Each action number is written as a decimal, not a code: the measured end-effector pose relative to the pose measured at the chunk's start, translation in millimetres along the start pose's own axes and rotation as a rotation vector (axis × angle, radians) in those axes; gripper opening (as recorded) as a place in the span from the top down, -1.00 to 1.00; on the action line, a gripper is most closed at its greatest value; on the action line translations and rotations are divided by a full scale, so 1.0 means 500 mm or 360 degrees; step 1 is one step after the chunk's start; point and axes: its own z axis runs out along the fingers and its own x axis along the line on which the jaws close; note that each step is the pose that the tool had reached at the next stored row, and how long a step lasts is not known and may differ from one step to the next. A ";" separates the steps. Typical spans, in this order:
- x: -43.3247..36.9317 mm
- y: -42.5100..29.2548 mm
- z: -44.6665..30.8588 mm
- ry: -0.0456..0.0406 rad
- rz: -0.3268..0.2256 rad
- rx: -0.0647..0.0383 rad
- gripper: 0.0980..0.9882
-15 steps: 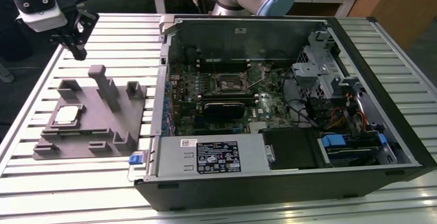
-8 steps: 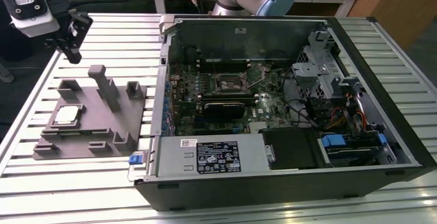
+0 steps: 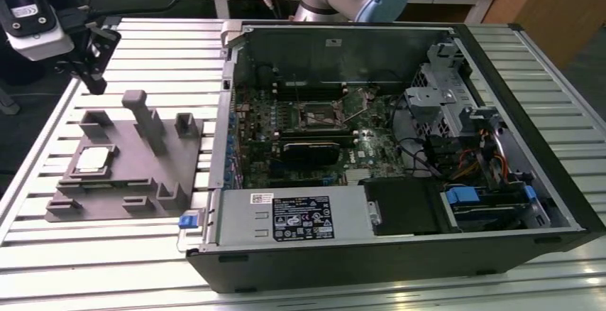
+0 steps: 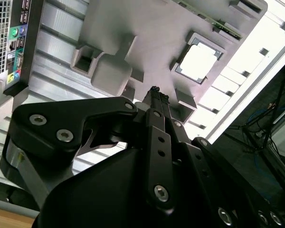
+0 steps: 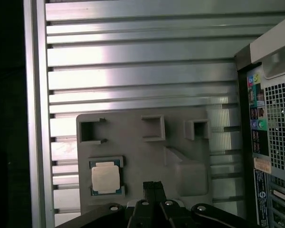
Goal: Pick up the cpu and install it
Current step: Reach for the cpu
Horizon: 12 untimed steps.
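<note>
My hand (image 3: 96, 84) hangs in the air over one edge of the fixture (image 3: 142, 176), to the exterior view's left of the case (image 3: 398, 254). Its two fingers (image 5: 148, 190) are pressed flat together with nothing between them. In both wrist views the tips meet in one dark line, and they touch nothing.

The cpu (image 3: 92, 159) lies flat in a shallow square pocket of the fixture, silvery top up, toward the exterior view's left side of that gray block. In the first wrist view the cpu (image 5: 106, 176) is near my fingertips but off to one side of them. In the second wrist view the cpu (image 4: 198, 61) lies beyond the tips and apart from them.

The fixture rests on the ribbed metal surface (image 3: 113, 268), just beside the case wall. The case lies on its side with its cover off and the board (image 3: 284, 123) facing up, well apart from my hand.
</note>
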 end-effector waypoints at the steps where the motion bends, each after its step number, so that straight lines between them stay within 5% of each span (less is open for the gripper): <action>1: 0.003 -0.001 0.002 0.0000 0.0000 0.0000 0.98; 12: 0.030 -0.015 0.021 0.0000 0.0000 0.0000 0.98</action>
